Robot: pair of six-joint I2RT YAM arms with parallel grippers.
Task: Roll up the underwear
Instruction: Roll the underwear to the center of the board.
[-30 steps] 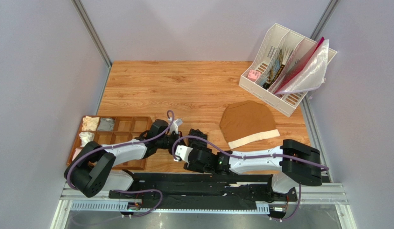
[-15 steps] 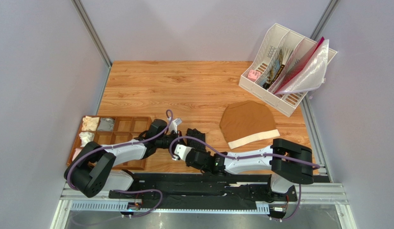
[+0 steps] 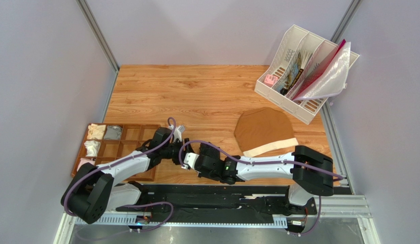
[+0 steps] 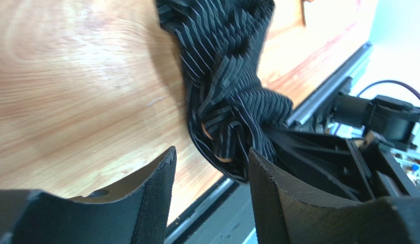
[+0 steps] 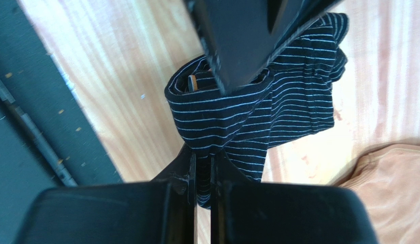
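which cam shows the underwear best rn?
Right wrist: the underwear is nearly whole in frame, bunched, stripes clear, with one edge pinched in the shut right gripper. Left wrist shows it close up, but it is cropped at the top. The top view barely shows it.

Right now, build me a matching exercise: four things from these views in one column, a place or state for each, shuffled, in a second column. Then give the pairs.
Column one
1. left end effector
2. right end effector
3. brown briefs
4. white file rack

Column two
A. at the far right corner of the table
B. lying flat, cream waistband toward the arms
C. open
D. shut on the underwear

Pairs: 1-C, 2-D, 3-B, 4-A
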